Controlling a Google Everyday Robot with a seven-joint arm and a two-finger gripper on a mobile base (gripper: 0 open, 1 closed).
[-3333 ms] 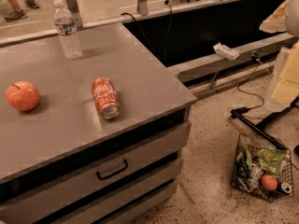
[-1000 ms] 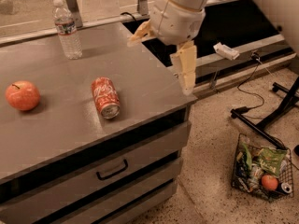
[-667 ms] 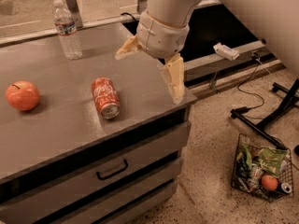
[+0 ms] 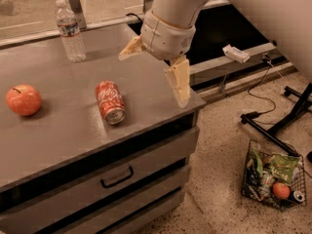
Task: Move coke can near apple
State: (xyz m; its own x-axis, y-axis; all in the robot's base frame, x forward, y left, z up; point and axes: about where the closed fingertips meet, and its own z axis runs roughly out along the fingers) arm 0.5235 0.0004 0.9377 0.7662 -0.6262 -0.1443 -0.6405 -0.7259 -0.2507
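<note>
The coke can (image 4: pixel 109 102), red with white script and silver ends, lies on its side on the grey counter (image 4: pixel 63 128), near the middle. The apple (image 4: pixel 23 100), red-orange with a dark stem, sits at the counter's left side, well apart from the can. My gripper (image 4: pixel 154 71) hangs open and empty above the counter's right part, to the right of the can and above it. One cream finger (image 4: pixel 179 82) points down toward the counter's right edge, the other (image 4: pixel 130 49) sticks out to the left.
A clear water bottle (image 4: pixel 69 31) with a white cap stands at the back of the counter. Drawers with a dark handle (image 4: pixel 116 177) front the counter. On the floor at right is a wire basket (image 4: pixel 273 180) of packets and a small round fruit, plus a black stand leg (image 4: pixel 278 123).
My arm has come in from the right and moved left and forward over the counter, closer to the can. The can, apple and bottle have not moved.
</note>
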